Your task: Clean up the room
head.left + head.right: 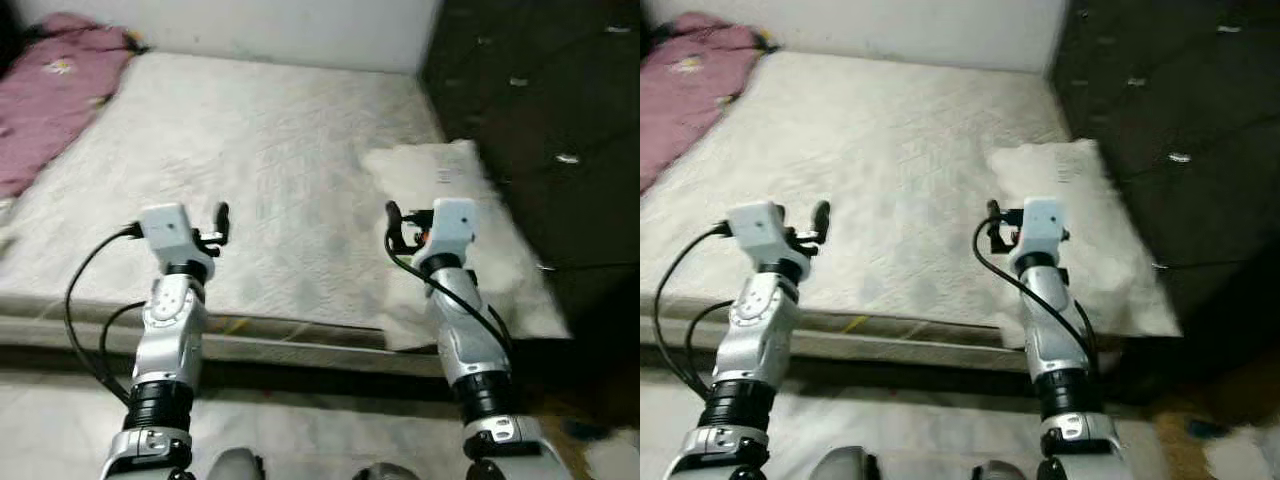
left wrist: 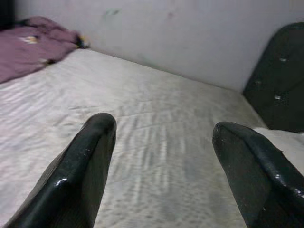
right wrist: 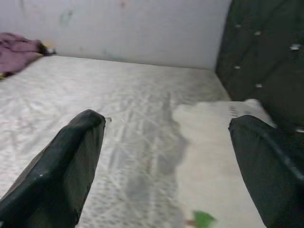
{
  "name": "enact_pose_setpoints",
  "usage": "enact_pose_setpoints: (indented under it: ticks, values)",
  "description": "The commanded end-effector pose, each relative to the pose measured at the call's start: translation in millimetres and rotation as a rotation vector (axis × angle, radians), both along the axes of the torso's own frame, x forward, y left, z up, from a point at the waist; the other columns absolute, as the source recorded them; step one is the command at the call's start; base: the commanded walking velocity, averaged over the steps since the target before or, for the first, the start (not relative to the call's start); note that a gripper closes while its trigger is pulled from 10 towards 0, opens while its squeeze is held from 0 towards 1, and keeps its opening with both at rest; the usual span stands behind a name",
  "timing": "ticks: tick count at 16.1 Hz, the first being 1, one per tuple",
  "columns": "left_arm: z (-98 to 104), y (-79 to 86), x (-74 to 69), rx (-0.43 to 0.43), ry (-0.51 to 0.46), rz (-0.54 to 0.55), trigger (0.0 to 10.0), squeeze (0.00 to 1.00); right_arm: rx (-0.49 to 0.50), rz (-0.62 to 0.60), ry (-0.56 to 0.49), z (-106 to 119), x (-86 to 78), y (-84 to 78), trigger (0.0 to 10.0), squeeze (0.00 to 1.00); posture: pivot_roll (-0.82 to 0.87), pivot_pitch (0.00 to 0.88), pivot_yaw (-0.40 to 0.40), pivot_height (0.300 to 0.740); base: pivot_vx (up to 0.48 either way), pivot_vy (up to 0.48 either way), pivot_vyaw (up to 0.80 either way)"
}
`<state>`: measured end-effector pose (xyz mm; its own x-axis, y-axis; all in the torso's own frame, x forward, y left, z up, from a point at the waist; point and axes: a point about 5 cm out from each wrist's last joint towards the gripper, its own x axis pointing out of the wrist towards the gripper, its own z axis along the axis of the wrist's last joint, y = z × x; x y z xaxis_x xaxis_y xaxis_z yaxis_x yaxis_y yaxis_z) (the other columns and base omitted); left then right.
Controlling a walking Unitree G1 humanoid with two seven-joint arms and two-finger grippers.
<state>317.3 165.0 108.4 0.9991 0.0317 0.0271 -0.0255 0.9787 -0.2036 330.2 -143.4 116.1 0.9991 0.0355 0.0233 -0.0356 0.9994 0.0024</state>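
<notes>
We are finding the white pillow (image 1: 455,215) lying on the bare mattress (image 1: 250,170), at the corner nearest the dark tufted headboard (image 1: 540,90), with its near end reaching the mattress edge. A crumpled purple blanket (image 1: 50,85) is sitting at the far opposite corner, against the white wall (image 2: 190,33).

We are holding the right gripper (image 3: 166,166) over the mattress just beside the pillow, fingers spread wide and carrying nothing. The left gripper (image 2: 161,171) is hovering well apart from both items, likewise spread and empty.

We are judging the tidy-up as not yet begun on either item.

Risks we are noting:
- A soft pillow may bunch or slip from two narrow fingers if pinched at its edge.
- Dragging it could send it over the near edge to the floor (image 1: 60,420).
- The blanket is sitting far off; overreaching may upset our balance.
</notes>
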Motion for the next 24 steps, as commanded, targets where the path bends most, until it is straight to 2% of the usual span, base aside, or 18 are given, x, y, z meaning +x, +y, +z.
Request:
enact_pose_setpoints:
  ticks: [1,14,20,22,24]
  values:
    - [5.1,-12.8,1.3,-0.018,-0.025,-0.053,10.0,0.0,-0.007,-0.026,0.004,-0.2,0.5,-10.2,10.0,0.0,0.02,0.0,-0.026,0.74,0.0,0.0,0.0]
    - [5.3,-12.5,1.8,-0.008,-0.022,-0.057,10.0,0.0,-0.018,-0.02,0.01,-0.8,2.0,-9.8,10.0,0.0,0.02,0.0,-0.028,0.74,0.248,0.0,0.0]
    - [4.4,-14.5,1.4,-0.008,-0.022,-0.076,10.0,0.0,-0.028,-0.028,0.02,-3.5,2.5,-11.9,10.0,0.0,0.02,0.0,-0.025,0.74,0.0,0.0,0.0]
    - [4.4,-14.7,1.2,-0.001,-0.022,-0.079,10.0,0.0,-0.024,-0.026,0.022,-3.9,2.5,-11.8,10.0,0.0,0.02,0.0,-0.025,0.74,0.315,0.0,0.0]
    - [4.0,-14.9,0.9,0.0,-0.021,-0.081,10.0,0.0,-0.022,-0.025,0.028,-5.4,2.5,-11.8,10.0,0.0,0.02,0.0,-0.024,0.74,0.319,0.0,-0.8]
